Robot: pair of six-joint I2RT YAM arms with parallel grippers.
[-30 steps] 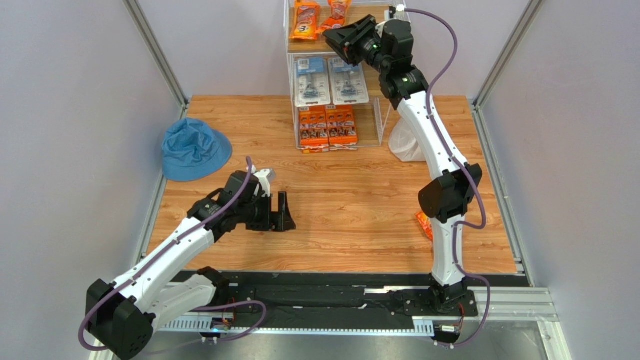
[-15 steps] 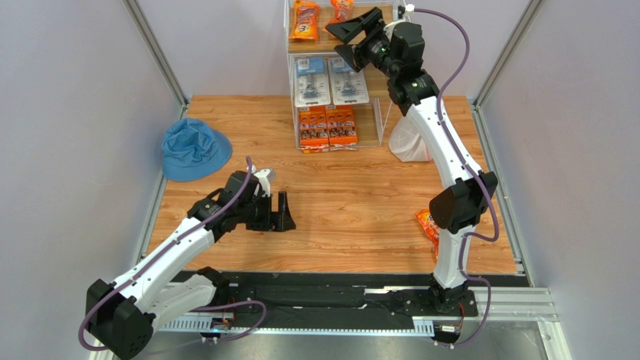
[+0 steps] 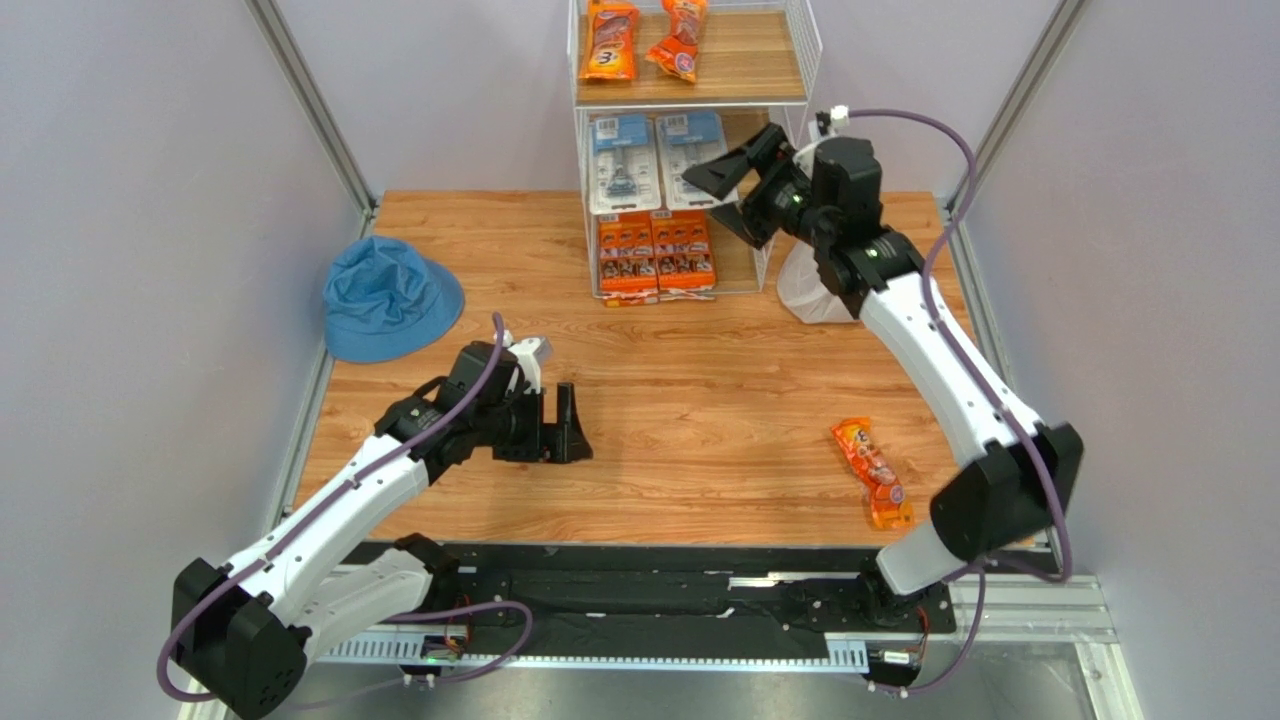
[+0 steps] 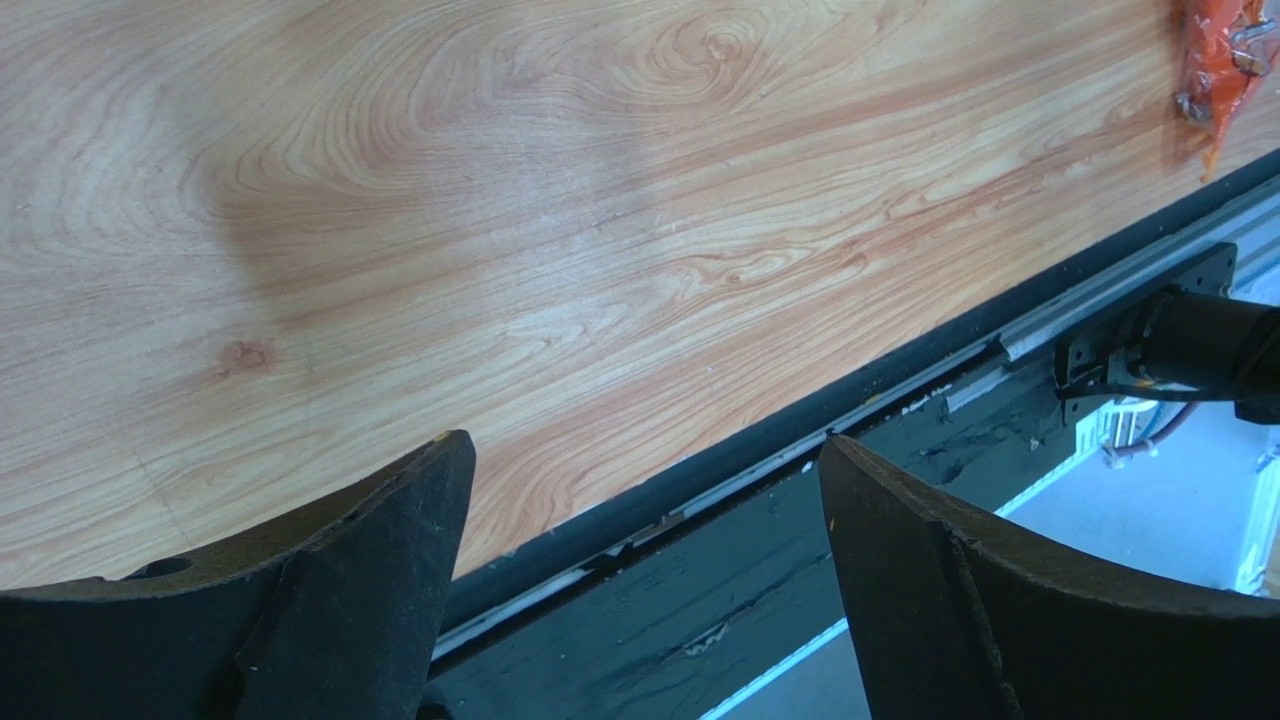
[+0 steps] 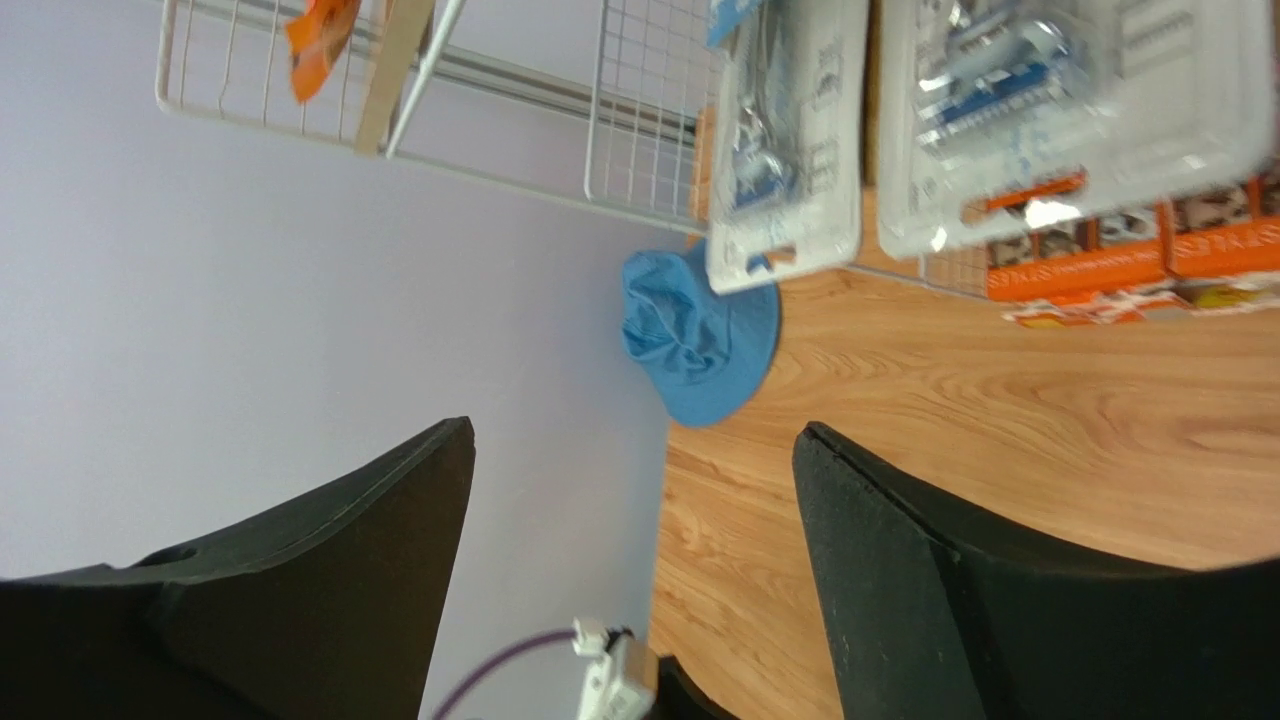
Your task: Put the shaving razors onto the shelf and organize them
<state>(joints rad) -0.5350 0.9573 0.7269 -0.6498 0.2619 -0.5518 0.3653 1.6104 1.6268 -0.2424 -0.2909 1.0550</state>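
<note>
The shelf (image 3: 696, 93) stands at the back centre. Two long orange bags (image 3: 609, 41) lie on its top board. Two white/blue blister cards (image 3: 624, 158) stand on the middle board, and flat orange multi-packs (image 3: 655, 252) rest at the bottom. One more orange bag (image 3: 872, 468) lies on the table at front right, also showing in the left wrist view (image 4: 1225, 53). My right gripper (image 3: 732, 188) hangs open and empty beside the shelf's right side, facing the blister cards (image 5: 1052, 105). My left gripper (image 3: 568, 425) is open and empty over the table's front left (image 4: 643, 447).
A blue bucket hat (image 3: 388, 297) lies at the left of the table, also in the right wrist view (image 5: 703, 338). A white mesh bag (image 3: 812, 285) sits right of the shelf, partly behind my right arm. The table's black front edge (image 4: 781, 450) runs in front of my left gripper.
My right gripper opened at the top board, leaving an orange bag there, then drew back and down to the shelf's right side. Its elbow swung right, uncovering the bag on the table. Left arm still.
</note>
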